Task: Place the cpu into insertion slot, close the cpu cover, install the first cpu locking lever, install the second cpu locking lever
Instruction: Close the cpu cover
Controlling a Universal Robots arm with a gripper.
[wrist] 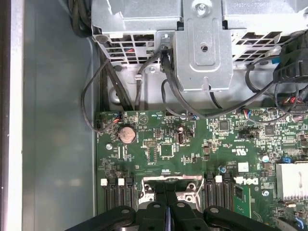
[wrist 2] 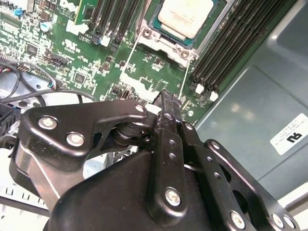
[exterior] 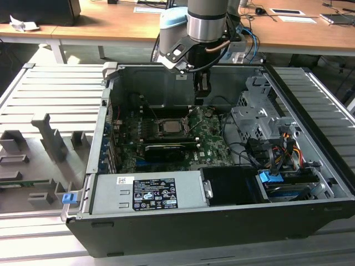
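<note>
cpu [wrist 2: 185, 17]: seated in the insertion slot [wrist 2: 163, 47], silver face up, on the green motherboard [wrist: 159, 144] inside the computer case [exterior: 183, 221].
cpu cover [wrist 2: 155, 23]: frame is tilted up beside the chip face; looks open.
locking lever [wrist 2: 131, 52]: thin wire running out from a slot corner.
handling: cpu is probably light, rigid and fragile; edges only. The lever is likely springy, so press near its free end.
gripper [wrist 2: 166, 96]: fingers pressed together, nothing between them; tip near the slot. Contact: cannot tell.
</note>
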